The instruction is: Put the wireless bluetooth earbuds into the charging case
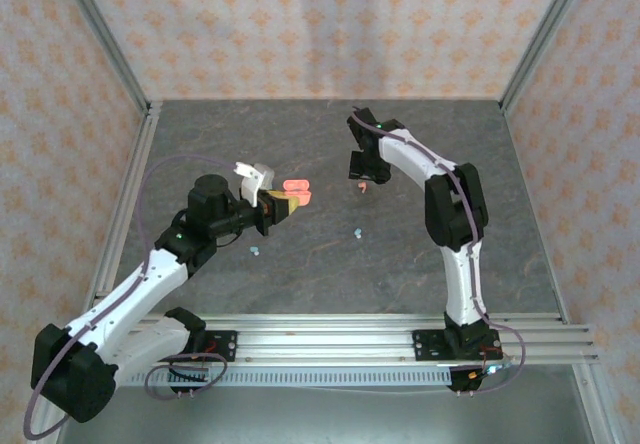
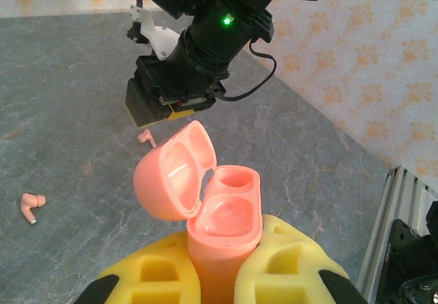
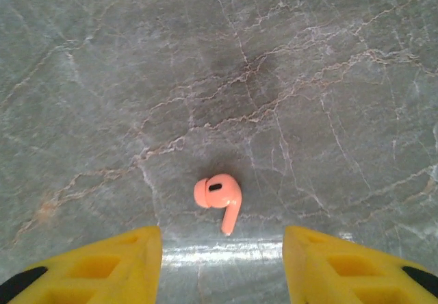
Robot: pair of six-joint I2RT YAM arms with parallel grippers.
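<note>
Earbuds: none of four seated yet. My right gripper hangs, fingers apart, over a salmon earbud on the table. My left gripper clamps the open, empty charging case; blue earbuds lie loose farther out.
</note>
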